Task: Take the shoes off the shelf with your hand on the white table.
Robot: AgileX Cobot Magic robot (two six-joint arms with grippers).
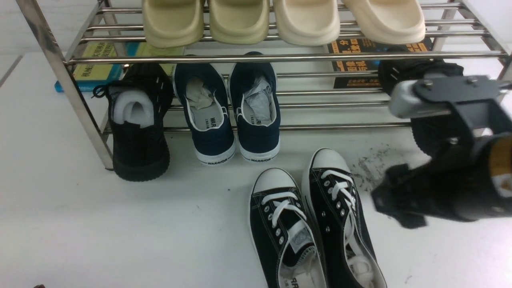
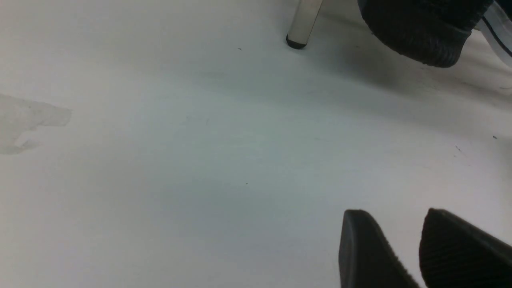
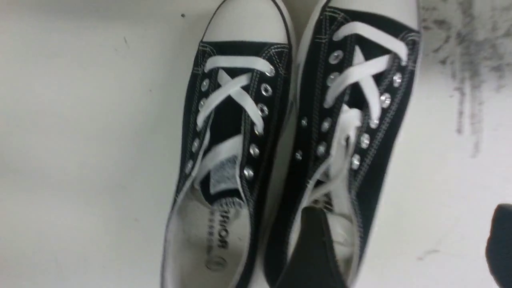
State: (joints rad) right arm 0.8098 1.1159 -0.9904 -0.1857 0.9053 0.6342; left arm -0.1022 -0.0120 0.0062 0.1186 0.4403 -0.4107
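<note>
Right gripper (image 1: 394, 208): blurred in the front view; in the right wrist view one dark finger (image 3: 310, 248) overlaps the opening of one sneaker and a second dark tip shows at the frame edge, well apart from it. It does not grip the shoe.

Left gripper (image 2: 400, 256): two black fingers (image 2: 362, 252) set a little apart, nothing between them, low over the bare table (image 2: 180, 160).

Sneakers (image 1: 312, 224): the black lace-up pair lies side by side and touching on the white table, toes toward the rack (image 1: 240, 58), right at its front edge, beside the grey scuff marks (image 1: 370, 166).

Lower tier: a navy pair (image 1: 228, 112) and black knit shoes (image 1: 138, 120). Upper tier: cream slippers (image 1: 280, 20).
</note>
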